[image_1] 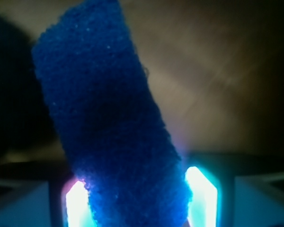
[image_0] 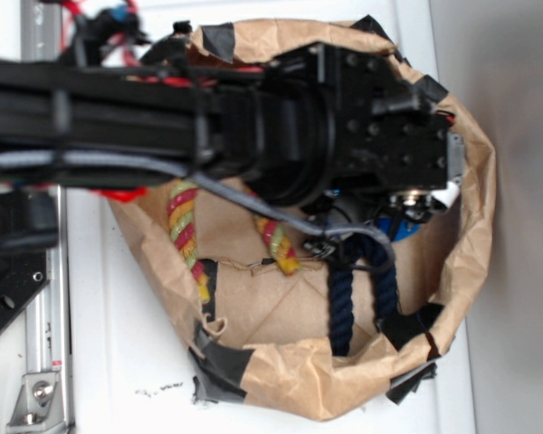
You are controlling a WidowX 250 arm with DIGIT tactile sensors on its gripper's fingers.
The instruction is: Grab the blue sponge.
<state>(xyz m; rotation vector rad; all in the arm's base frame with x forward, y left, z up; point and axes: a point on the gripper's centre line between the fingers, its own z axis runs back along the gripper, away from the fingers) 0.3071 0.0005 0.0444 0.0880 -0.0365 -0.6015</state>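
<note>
Pincer (image_1: 139,201): fingers (image_1: 201,196) stand either side of the sponge's near end, lit pale cyan; whether the pads press it or only flank it I cannot tell, since the glow hides the contact.
Sponge (image_1: 109,118): sits between the fingers at its near end and runs away from the pincer, leaning up and to the left in the wrist view; long axis points outward from the pincer, not across it.
Key relation: the sponge is already inside the gap, so the coming move likely turns on clamping and lifting, not reaching.
Sponge from outside: only a blue sliver (image_0: 405,231) shows just beneath the arm (image_0: 344,117).
Bag (image_0: 475,226): brown paper, taped rim; the sponge lies inside it, near its right wall.
Ropes: navy loop (image_0: 342,303) just left of the sponge; striped rope (image_0: 185,231) farther left in the bag.
</note>
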